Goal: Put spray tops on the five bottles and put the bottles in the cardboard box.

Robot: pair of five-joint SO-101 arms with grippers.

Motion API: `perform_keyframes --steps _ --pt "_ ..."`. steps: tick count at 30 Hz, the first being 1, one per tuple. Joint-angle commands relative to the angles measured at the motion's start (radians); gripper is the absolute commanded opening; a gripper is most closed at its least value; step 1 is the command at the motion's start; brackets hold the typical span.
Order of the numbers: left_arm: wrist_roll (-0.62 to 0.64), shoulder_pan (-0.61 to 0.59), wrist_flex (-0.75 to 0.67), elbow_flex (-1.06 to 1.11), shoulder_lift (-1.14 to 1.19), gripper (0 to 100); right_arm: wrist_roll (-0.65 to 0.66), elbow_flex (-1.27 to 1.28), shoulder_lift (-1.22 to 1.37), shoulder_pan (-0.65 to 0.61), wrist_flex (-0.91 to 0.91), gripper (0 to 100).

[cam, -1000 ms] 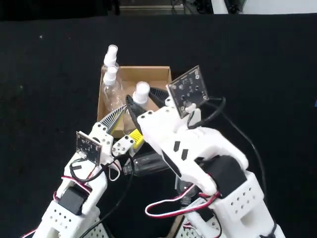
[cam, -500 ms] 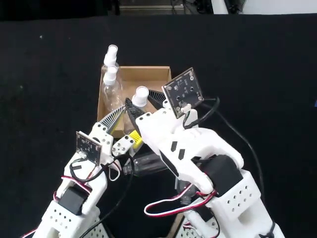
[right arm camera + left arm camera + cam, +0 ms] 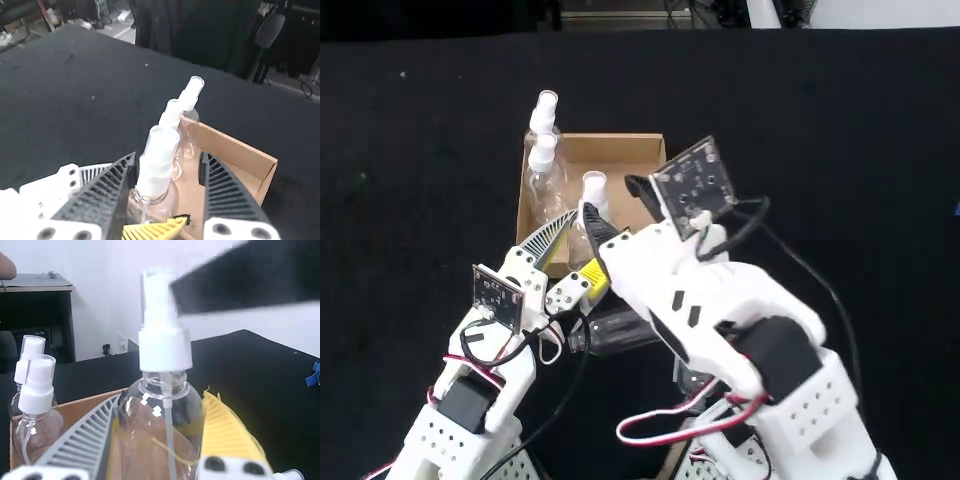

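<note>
Nearest the arms, a clear bottle [image 3: 620,330] lies on its side on the black surface [image 3: 840,120], partly under the right arm; its neck end looks bare. Just beyond it, the left gripper [image 3: 162,405] has its grey and yellow fingers clamped on the body of an upright bottle [image 3: 150,440] at the near left corner of the cardboard box [image 3: 625,152]; whether the bottle's base rests on the box floor I cannot tell. The bottle is thin, clear plastic and looks empty, so it is probably light, smooth and a little springy. A grip low on the round body seems the sound place, firm enough to stop it turning but not enough to dent it. Its white spray top [image 3: 165,347] sits on the neck, a thin dip tube hanging down inside. The collar is the stiff part, best taken squarely for any twist or press. The right gripper [image 3: 167,157] has its black fingers spread, one either side of that top with a gap on each side. Along the far left side of the box stand two capped bottles [image 3: 544,170] close together, clear with white tops.
</note>
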Motion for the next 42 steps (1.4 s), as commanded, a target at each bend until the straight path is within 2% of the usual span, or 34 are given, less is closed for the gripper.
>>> perform_keyframes --steps 1,7,9,13,18,25,27,33,37,42 --pt "0.003 -0.004 -0.017 0.021 -0.012 6 0.020 -0.139 -0.028 -0.014 0.061 17.2" --pt "0.003 -0.007 -0.017 0.021 -0.012 6 0.121 -0.252 -0.028 0.012 0.166 16.8" --pt "0.003 -0.007 -0.017 0.021 -0.012 6 0.121 -0.265 -0.028 0.049 0.176 12.7" --pt "0.005 -0.002 -0.015 0.021 -0.012 6 0.121 -0.263 -0.028 0.175 0.172 4.5" --pt "0.005 -0.001 -0.015 0.021 -0.012 6 0.120 -0.189 -0.021 0.359 0.146 7.4" --pt "0.005 -0.007 -0.015 0.021 -0.012 6 0.120 0.130 -0.021 0.548 -0.107 7.8" --pt "0.005 -0.007 -0.015 0.021 -0.012 6 0.106 0.237 -0.024 0.569 -0.196 7.8" --pt "0.005 -0.007 -0.015 0.021 -0.012 6 -0.060 0.524 -0.027 0.647 -0.463 7.8" --pt "0.005 -0.007 -0.015 0.021 -0.012 6 -0.077 0.668 -0.027 0.707 -0.640 7.8" --pt "0.005 -0.007 -0.015 0.021 -0.012 6 -0.071 0.806 -0.022 0.717 -0.822 7.8"
